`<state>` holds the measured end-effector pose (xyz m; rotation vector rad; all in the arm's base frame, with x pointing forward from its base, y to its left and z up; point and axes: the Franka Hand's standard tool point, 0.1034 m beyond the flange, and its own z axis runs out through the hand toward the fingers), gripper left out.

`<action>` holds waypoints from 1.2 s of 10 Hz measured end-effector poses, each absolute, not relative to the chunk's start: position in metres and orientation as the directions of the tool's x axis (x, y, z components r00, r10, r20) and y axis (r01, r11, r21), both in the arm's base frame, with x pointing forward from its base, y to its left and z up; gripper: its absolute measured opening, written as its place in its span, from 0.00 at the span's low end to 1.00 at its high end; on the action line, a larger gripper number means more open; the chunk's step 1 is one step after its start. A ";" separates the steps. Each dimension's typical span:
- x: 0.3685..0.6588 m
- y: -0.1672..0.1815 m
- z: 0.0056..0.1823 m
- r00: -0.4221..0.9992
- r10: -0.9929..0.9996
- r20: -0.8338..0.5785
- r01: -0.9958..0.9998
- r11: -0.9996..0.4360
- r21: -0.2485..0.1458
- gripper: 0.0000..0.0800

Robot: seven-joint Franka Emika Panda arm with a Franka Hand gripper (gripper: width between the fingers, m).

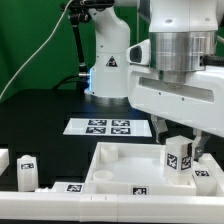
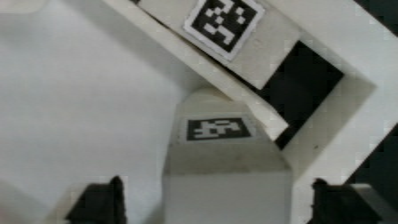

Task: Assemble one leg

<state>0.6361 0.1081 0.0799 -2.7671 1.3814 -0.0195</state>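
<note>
While the arm hangs low at the exterior view's right, the gripper (image 1: 180,150) stands over a leg (image 1: 178,156), an upright white post bearing a black-and-white tag on its face. One dark finger (image 1: 198,150) shows beside the leg; whether the pads press the leg cannot be told from this view. On the wrist view the two dark fingertips (image 2: 98,200) stand wide apart, with a white tagged post (image 2: 222,150) running between them; contact is not visible, so the grip cannot be confirmed.

That leg stands on a large white panel (image 1: 120,165), which lies flat on the black table (image 1: 40,125) with raised edges and tags along its near rim. On the wrist view a white bar (image 2: 267,50) with a larger tag crosses diagonally beyond the post; its identity cannot be told.

Relative to the panel: the marker board (image 1: 108,127) lies just behind it, flat, carrying four tags. One further leg stands off the panel's edge towards the exterior view's left. Well behind the board rises the robot base (image 1: 108,60), carrying a triangular warning label (image 1: 108,63). A green backdrop (image 1: 30,30) closes the scene, with a white cable (image 1: 40,55) hanging before it.

No brand or readable writing appears; all markings are square coded tags.
</note>
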 end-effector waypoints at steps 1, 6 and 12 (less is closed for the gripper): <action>0.634 0.110 0.078 0.617 -0.787 -0.009 -0.787 -0.616 -0.040 0.77; 0.633 0.116 0.079 0.957 -0.288 0.033 -0.289 -0.957 0.003 0.81; 0.633 0.118 0.078 0.983 0.183 0.031 0.181 -0.983 0.036 0.81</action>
